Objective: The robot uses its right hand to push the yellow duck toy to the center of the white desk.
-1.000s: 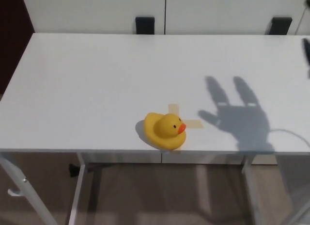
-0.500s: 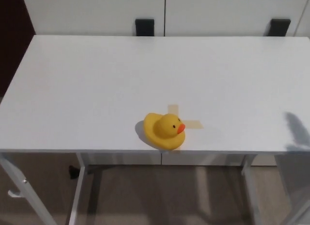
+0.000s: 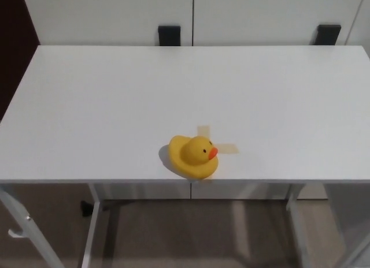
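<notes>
Desk frame: the metal legs (image 3: 92, 227) and the floor below are showing at the bottom of the head view, nearest the camera; nothing there is mattering to the push.
Yellow duck toy (image 3: 193, 156): it is sitting upright close to the near edge of the white desk (image 3: 104, 100), a little left of the middle, beak turned to picture right.
Tape cross (image 3: 215, 142): the duck is covering its left part, so only the top arm and the right arm are peeking out beside the toy.
How the duck is likely handling: it is looking like a hollow, light, rubbery toy with a rounded base, so I judge it is sliding easily on the smooth top but also tipping or spinning if nudged high on the head.
Where to press: low on the body's side, near the base, is looking like the safest contact; being so near the edge, it is risking a fall if pushed toward the camera.
Hands: neither the left nor the right hand is showing anywhere, so how far their fingers are spread, or whether they are holding anything, is not something I can tell.
Hidden: the duck's far side, its underside and the tape's centre are staying out of sight.
Far edge: two dark brackets (image 3: 169, 33) are sitting behind the desk against the pale wall, their purpose unclear.
</notes>
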